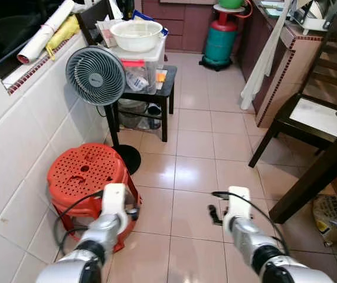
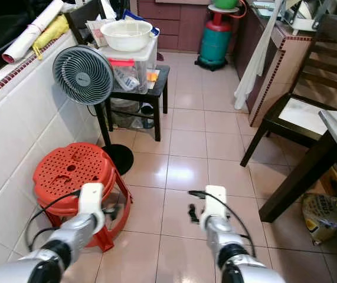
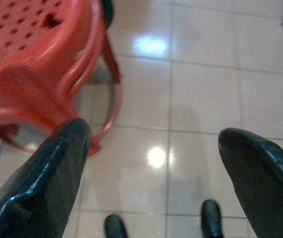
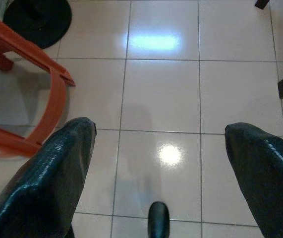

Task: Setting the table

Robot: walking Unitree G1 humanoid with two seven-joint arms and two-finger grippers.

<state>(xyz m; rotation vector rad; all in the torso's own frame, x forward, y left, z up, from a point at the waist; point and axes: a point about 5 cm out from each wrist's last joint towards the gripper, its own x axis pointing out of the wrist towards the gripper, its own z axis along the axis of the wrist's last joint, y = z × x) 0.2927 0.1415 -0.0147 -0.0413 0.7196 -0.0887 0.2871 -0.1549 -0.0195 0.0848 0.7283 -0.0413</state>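
Glossy beige tiled floor (image 1: 192, 171) fills mid-frame; red plastic stool (image 1: 85, 171) lower left; left gripper (image 3: 151, 163) and right gripper (image 4: 158, 158) hang spread wide, empty.

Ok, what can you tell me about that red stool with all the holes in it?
The red stool looks like plastic. Its round seat is dotted with small holes, with a few bigger openings near the middle, and curved legs are joined by a ring low down. It stands upright on the tiled floor, close beside the white tiled wall. A fan's round black base sits just behind it. The left gripper hangs open beside it, not touching.
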